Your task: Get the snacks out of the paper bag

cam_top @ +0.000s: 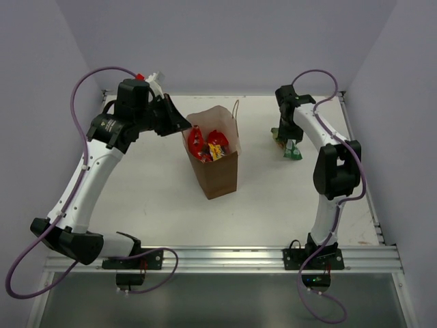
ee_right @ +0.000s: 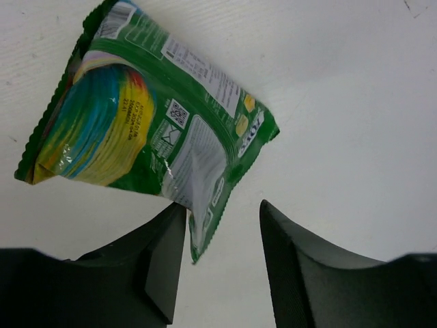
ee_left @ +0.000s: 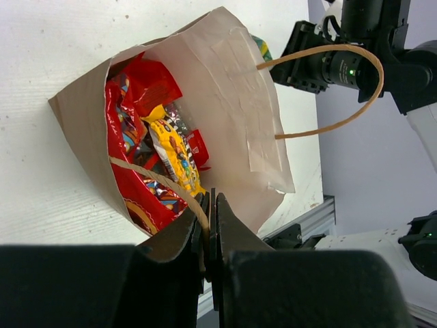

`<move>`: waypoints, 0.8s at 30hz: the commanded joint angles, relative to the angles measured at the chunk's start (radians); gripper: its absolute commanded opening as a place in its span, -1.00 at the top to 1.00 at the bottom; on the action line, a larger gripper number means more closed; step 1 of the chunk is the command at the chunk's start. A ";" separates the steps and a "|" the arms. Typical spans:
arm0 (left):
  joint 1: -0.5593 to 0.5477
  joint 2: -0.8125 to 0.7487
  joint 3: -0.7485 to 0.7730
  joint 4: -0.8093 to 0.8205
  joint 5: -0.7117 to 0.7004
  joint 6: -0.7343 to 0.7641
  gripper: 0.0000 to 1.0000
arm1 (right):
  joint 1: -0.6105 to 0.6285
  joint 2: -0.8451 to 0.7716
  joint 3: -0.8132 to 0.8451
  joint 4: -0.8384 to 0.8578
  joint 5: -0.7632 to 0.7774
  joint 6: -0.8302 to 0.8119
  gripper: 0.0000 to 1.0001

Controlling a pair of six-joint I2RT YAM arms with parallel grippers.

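Paper bag [cam_top: 220,171] stands upright mid-tabletop [cam_top: 157,198], mouth open, btwn the two arms. Inside, seen from the left wrist cam: red crinkly bags [ee_left: 130,150] packed vs. the near wall, w/ a small yellow packet [ee_left: 174,154] wedged in the middle of them. All sit below the rim.

Left fingers [ee_left: 177,239] are pressed nearly together on the bag's near rim, pinching paper and the end of the near loop handle [ee_left: 150,174]. That handle sags across the mouth, right over the red bags. Far loop handle [ee_left: 355,82] sticks up free on the opp. side.

Green-yellow packet [ee_right: 143,130] is out of the bag, tilted up off the tabletop to the bag's right, well apart from it. Right fingers [ee_right: 293,253] are spread wide above it, gripping nothing; the packet's lower corner reaches into the gap, just beside one finger. Touching or not: can't tell.

Around: metal rail [cam_top: 225,258] along the near edge, purple cables [cam_top: 82,89] looping off both arms, pale walls on three sides.
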 commanded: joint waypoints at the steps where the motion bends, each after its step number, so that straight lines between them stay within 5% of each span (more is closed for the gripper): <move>1: 0.008 -0.052 -0.005 0.095 0.061 0.016 0.80 | 0.000 -0.074 0.030 0.002 -0.019 -0.016 -0.04; 5: 0.008 -0.052 -0.014 0.101 0.067 0.015 0.81 | 0.020 -0.184 0.061 -0.048 -0.037 -0.023 -0.12; 6: 0.008 -0.057 -0.015 0.099 0.062 0.016 0.81 | 0.034 -0.206 0.071 -0.061 -0.034 -0.021 -0.32; 8: 0.008 -0.061 -0.018 0.099 0.055 0.018 0.81 | 0.089 -0.256 0.107 -0.074 -0.028 -0.027 -0.36; 9: 0.008 -0.064 -0.023 0.096 0.052 0.019 0.81 | 0.112 -0.302 0.130 -0.088 -0.022 -0.024 -0.63; 20: 0.008 -0.094 -0.064 0.101 0.029 0.015 0.83 | 0.517 -0.329 0.692 -0.163 -0.220 -0.018 -0.48; 24: 0.008 -0.103 -0.072 0.099 0.027 0.012 0.85 | 0.631 -0.281 0.740 -0.118 -0.218 -0.016 -0.44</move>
